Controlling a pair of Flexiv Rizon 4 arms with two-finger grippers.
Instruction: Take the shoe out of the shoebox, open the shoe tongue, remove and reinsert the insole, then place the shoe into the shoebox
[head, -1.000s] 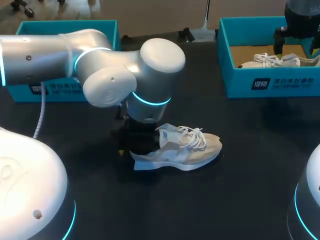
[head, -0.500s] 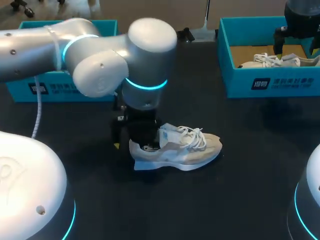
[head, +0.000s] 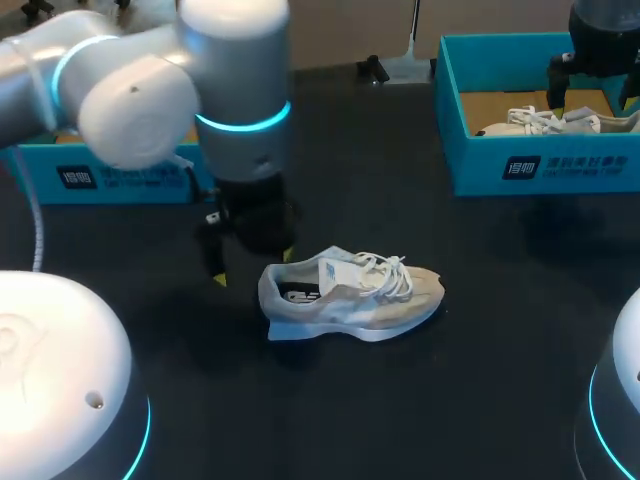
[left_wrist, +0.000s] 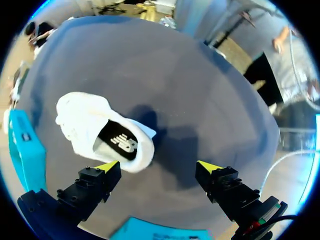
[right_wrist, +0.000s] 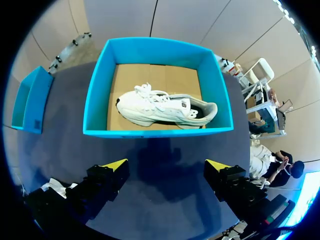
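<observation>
Hovering released beside the shoe (head: 352, 297), the left tool (left_wrist: 158, 167) could shove it sideways if a finger catches the heel collar while rising away from the shoe.

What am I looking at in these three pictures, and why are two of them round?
It is a robot with two arms at a black table. The large picture looks down from a camera above and behind it; each round one comes from a camera on a wrist, looking out past that arm's yellow-tipped fingers. The left gripper hangs open and empty beside the heel of a pale shoe lying on the table. The right gripper, also open and empty, hovers by a blue shoebox holding a second shoe. Another blue box stands at the table's far left.
</observation>
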